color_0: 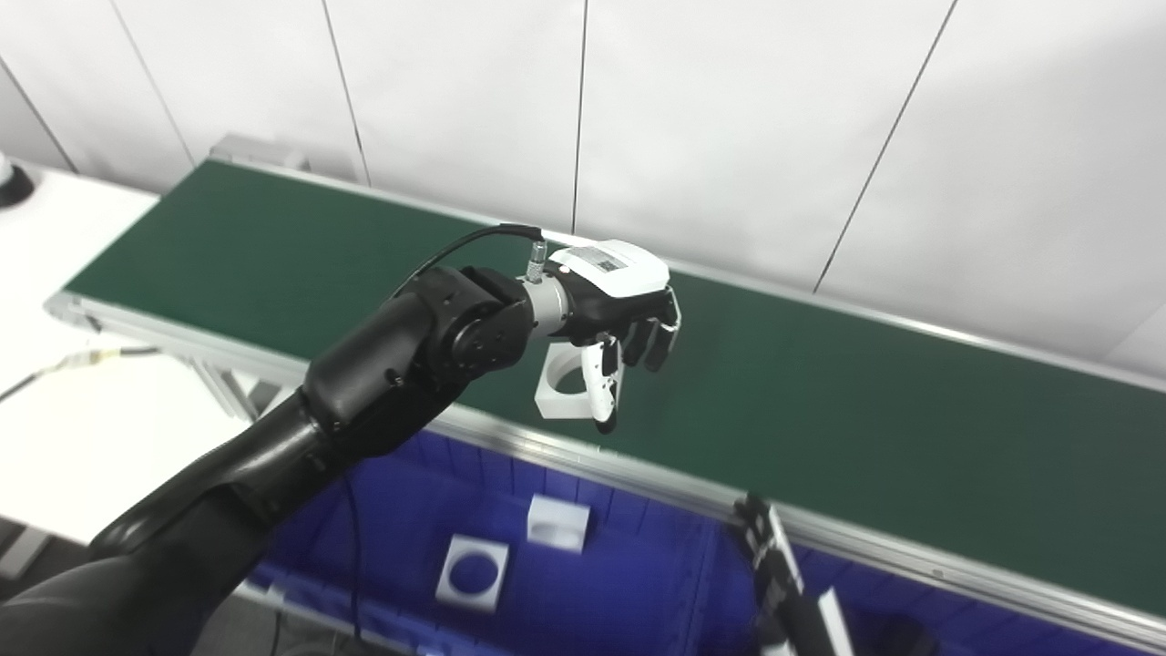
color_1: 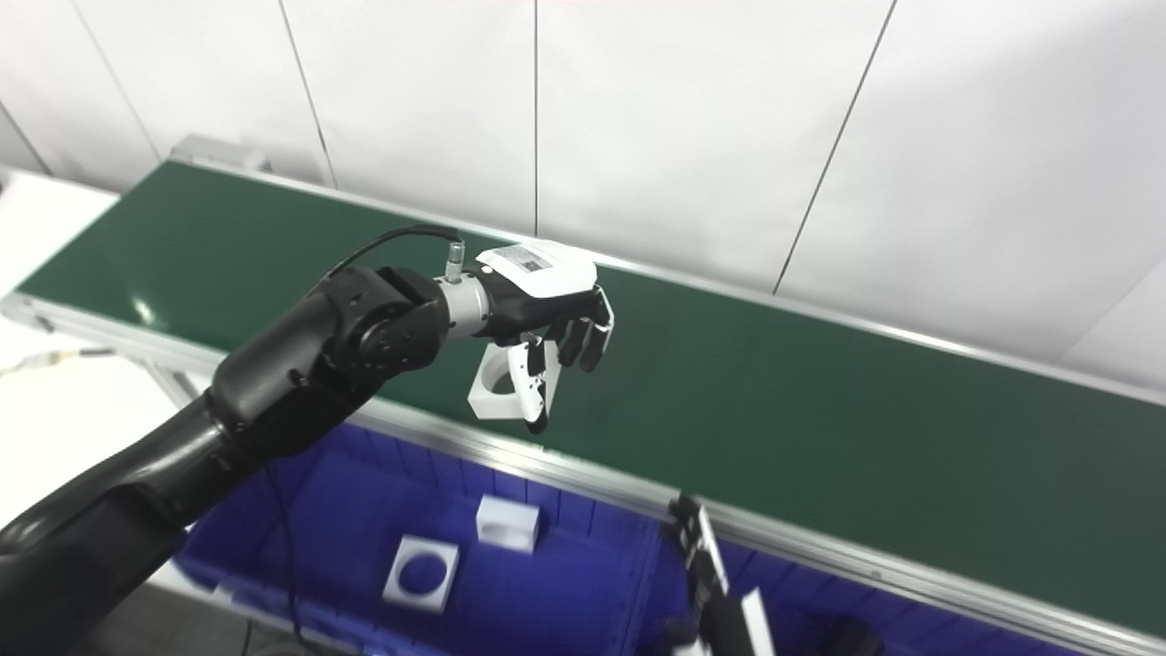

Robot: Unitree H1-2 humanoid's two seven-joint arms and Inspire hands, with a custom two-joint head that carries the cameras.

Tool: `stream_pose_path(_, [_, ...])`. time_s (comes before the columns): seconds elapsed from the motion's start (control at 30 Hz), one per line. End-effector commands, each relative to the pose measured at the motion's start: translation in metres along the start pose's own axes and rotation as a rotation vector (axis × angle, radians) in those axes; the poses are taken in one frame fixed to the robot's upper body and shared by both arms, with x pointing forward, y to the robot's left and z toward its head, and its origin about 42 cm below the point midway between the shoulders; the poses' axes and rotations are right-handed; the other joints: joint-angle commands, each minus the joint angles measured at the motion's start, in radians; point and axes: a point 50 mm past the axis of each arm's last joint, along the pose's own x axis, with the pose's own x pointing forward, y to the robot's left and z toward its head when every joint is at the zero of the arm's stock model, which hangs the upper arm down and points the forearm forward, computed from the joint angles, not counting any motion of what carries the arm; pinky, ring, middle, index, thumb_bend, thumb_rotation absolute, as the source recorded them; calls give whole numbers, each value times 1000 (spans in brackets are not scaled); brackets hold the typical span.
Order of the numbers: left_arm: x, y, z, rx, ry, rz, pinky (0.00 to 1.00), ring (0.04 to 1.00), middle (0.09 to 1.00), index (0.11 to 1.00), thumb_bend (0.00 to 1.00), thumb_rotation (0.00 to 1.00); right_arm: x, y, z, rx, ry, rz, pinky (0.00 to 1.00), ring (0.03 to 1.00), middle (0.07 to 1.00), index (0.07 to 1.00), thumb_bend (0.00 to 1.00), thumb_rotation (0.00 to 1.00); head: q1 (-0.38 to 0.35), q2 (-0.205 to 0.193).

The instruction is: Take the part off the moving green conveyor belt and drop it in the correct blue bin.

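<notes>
My left hand (color_0: 612, 321) is curling its black fingers (color_0: 649, 339) and white thumb onto the part (color_0: 563, 384), a white square block with a round hole, holding it raised above the matte green conveyor belt (color_0: 820, 401) near its front aluminium rail. At 6 o'clock from the part, the glossy blue bin (color_0: 629, 592) is holding two white blocks. My right hand (color_0: 774, 569) is showing at 5 o'clock; grip cannot be told.
</notes>
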Motion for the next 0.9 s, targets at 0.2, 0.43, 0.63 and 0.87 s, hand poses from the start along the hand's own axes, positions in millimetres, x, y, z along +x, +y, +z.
stream_pose_path(0.2, [-37, -22, 38, -89, -21, 155, 316, 383, 438, 513, 519, 0, 10, -3, 11, 3, -33, -6, 920, 906, 962, 999, 832, 948, 7, 23])
stream_pose_path(0.43, [-61, -77, 54, -275, 67, 275, 326, 408, 454, 515, 517, 0, 14, -1, 13, 10, -37, -9, 910, 899, 958, 988, 831, 930, -4, 45])
stream_pose_path(0.63, [-66, -126, 59, -377, 115, 355, 360, 441, 489, 490, 519, 0, 15, 0, 16, 1, -42, -7, 895, 895, 955, 988, 814, 931, -16, 61])
stream_pose_path(0.87, [-63, -190, 58, -437, 158, 444, 427, 480, 500, 478, 519, 0, 14, 3, 19, 3, -46, 0, 911, 899, 962, 992, 790, 923, -38, 70])
